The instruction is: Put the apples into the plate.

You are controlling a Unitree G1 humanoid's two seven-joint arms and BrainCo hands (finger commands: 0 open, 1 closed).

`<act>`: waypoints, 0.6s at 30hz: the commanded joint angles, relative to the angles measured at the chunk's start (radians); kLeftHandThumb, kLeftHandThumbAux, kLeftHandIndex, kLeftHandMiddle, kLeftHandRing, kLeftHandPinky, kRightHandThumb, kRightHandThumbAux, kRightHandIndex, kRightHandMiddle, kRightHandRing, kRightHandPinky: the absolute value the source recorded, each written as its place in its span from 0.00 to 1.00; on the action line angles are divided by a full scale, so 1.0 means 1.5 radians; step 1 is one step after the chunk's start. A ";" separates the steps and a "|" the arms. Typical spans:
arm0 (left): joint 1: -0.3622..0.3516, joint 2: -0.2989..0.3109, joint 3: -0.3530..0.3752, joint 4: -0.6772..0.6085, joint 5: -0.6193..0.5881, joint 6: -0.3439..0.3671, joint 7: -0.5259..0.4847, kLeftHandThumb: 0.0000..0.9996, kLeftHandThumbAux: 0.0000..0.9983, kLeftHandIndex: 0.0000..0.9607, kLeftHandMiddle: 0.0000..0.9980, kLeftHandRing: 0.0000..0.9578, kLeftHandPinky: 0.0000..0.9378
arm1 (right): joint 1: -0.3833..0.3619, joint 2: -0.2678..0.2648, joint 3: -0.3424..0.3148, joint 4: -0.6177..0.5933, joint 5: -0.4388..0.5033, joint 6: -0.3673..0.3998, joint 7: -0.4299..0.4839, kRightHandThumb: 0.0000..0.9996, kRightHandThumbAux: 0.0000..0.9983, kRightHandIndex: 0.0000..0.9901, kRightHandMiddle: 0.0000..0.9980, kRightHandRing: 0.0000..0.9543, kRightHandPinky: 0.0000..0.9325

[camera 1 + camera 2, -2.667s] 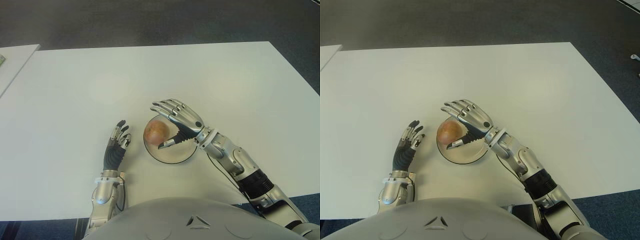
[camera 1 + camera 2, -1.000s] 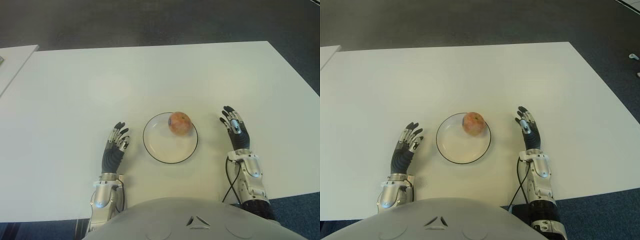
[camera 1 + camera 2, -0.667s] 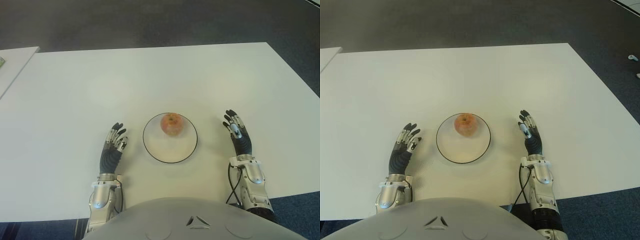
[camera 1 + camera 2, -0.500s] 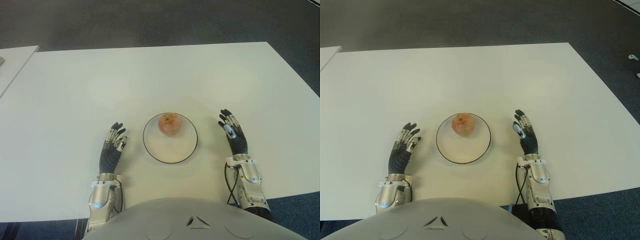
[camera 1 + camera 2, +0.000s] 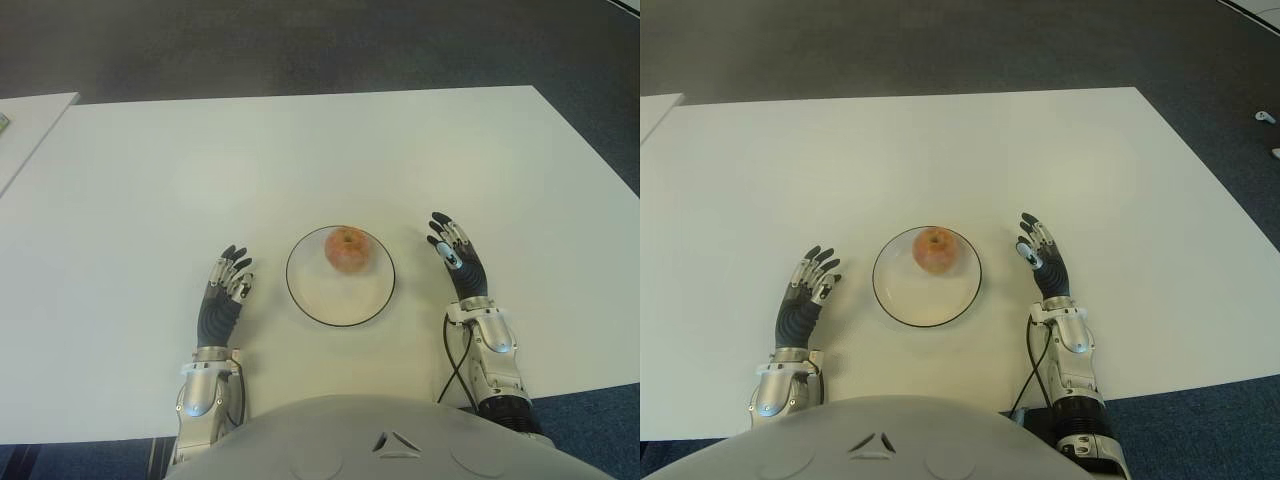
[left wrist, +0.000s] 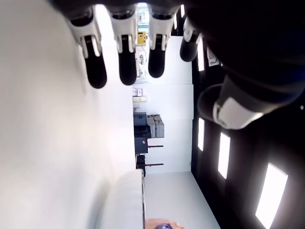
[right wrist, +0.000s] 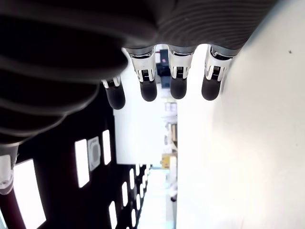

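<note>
- White rectangular tabletop (image 5: 300, 150) carries one round white plate with a thin dark rim (image 5: 310, 305); dark carpeted floor (image 5: 300, 45) beyond its far edge, corner of a second white table (image 5: 25, 125) off to the left.
- Nothing lies between either robot hand and the plate; bare tabletop on both sides.
- Left robot hand (image 5: 222, 298) shows just left of the plate, apart from it, fingers extended and relaxed, holding nothing; wrist view shows four dark fingertips (image 6: 126, 67) straight out.
- Right robot hand (image 5: 460, 265) shows just right of the plate, apart from it, fingers extended, released, nothing in it; wrist view shows fingertips (image 7: 178, 88) straight.
- Round reddish-yellow apple (image 5: 346, 249) sits inside the plate, on its far part, between the two robot hands, nearer the right one, touching neither.
- Wide open tabletop ahead of both robot hands; near edge close to the robot's torso (image 5: 390, 440), right edge well beyond the right robot hand.
</note>
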 commanded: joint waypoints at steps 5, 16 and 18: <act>0.023 0.006 0.002 0.025 -0.002 0.037 -0.005 0.12 0.56 0.11 0.16 0.21 0.26 | 0.058 0.042 0.023 0.076 -0.010 0.059 -0.001 0.15 0.43 0.04 0.04 0.00 0.00; 0.023 0.007 0.000 0.024 -0.001 0.033 -0.005 0.13 0.56 0.11 0.15 0.21 0.26 | 0.060 0.046 0.025 0.070 -0.016 0.060 -0.006 0.15 0.41 0.04 0.04 0.00 0.00; 0.024 0.007 0.000 0.024 0.000 0.032 -0.005 0.13 0.56 0.11 0.15 0.21 0.26 | 0.061 0.046 0.024 0.069 -0.015 0.060 -0.007 0.15 0.41 0.04 0.04 0.00 0.00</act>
